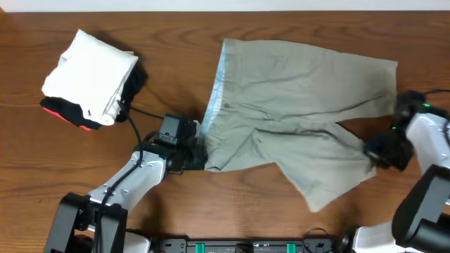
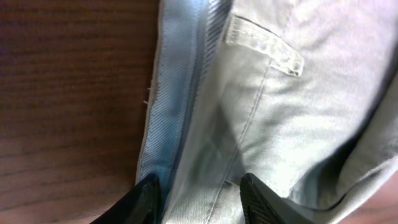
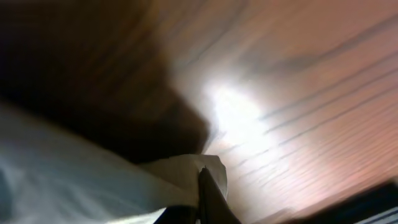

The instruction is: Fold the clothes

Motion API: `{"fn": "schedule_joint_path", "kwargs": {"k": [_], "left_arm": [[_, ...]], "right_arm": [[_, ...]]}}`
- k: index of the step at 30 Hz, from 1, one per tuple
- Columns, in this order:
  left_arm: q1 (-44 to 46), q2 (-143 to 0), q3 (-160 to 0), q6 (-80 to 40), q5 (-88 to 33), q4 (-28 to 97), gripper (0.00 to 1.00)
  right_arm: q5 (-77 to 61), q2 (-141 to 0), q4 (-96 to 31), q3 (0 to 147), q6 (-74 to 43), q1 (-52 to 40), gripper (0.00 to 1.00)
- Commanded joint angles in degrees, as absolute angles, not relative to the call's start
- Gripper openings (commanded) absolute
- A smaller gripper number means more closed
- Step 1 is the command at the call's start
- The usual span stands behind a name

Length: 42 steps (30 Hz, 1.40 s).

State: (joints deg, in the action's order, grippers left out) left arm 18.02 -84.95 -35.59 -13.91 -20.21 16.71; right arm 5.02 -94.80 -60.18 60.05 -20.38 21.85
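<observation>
Trousers [image 1: 295, 91] spread across the worktop [image 1: 176, 77], centre to right, held at one end.
Soft, light cotton, likely to sag and drag between holds; the waistband and hems look like the firmest edges to take. At the near waistband corner the left gripper [image 1: 195, 149] sits part open around the band, and the right gripper [image 1: 376, 151] is closed tight on a leg hem.

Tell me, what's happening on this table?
Two robot arms are working on a pair of khaki trousers spread on the wooden table. The left gripper sits at the waistband, fingers either side of the cloth; whether it pinches is unclear. The right gripper is shut on a leg's edge. A stack of folded garments lies at the far left, untouched.
</observation>
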Motion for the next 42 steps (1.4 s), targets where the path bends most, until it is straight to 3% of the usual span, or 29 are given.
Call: {"fn": "schedule_joint_path", "kwargs": {"k": [1,4,6,9,13,19,21,23,25,26,32,35,42], "left_arm": [[17.87,-85.06,-35.27,-14.0,-19.68,17.65,0.45],[17.87,-85.06,-35.27,-14.02,-18.33,17.67,0.45],[17.87,-85.06,-35.27,-14.02,-18.35,17.63,0.45],[17.87,-85.06,-35.27,-14.02,-18.33,17.47,0.45],[17.87,-85.06,-35.27,-14.0,-18.33,17.45,0.45],[17.87,-85.06,-35.27,-14.0,-18.28,17.12,0.45],[17.87,-85.06,-35.27,-14.0,-18.28,16.8,0.46],[17.87,-85.06,-35.27,-14.02,-18.31,16.58,0.46],[17.87,-85.06,-35.27,-14.04,-18.35,16.27,0.46],[17.87,-85.06,-35.27,-14.04,-18.37,16.12,0.46],[17.87,-84.86,-35.59,-14.02,-18.37,15.9,0.46],[17.87,-84.84,-35.59,-14.02,-18.37,15.92,0.64],[17.87,-84.84,-35.59,-14.02,-18.37,15.73,0.69]], "right_arm": [[7.9,-93.86,-58.04,63.94,-20.1,25.71,0.01],[7.05,-93.86,-54.24,65.76,-17.89,27.38,0.02],[5.54,-93.86,-49.78,65.91,-14.68,27.46,0.13],[5.58,-93.86,-44.18,65.91,-11.88,27.46,0.14],[5.52,-93.86,-40.77,67.09,-8.47,27.49,0.32],[-3.38,-93.84,-57.47,78.0,-8.95,27.46,0.49],[-4.21,-93.84,-66.67,80.75,-11.38,27.46,0.5],[-5.58,-93.8,-71.75,80.62,-12.38,27.46,0.41],[-8.25,-93.8,-74.63,78.52,-11.44,27.24,0.08],[-9.26,-93.76,-75.29,77.32,-10.87,27.18,0.01],[-11.77,-93.76,-72.36,65.76,-9.21,27.09,0.01],[-10.94,-93.76,-67.66,59.77,-12.47,27.09,0.01],[-4.08,-93.76,-57.71,50.59,-17.04,26.94,0.01]]}}
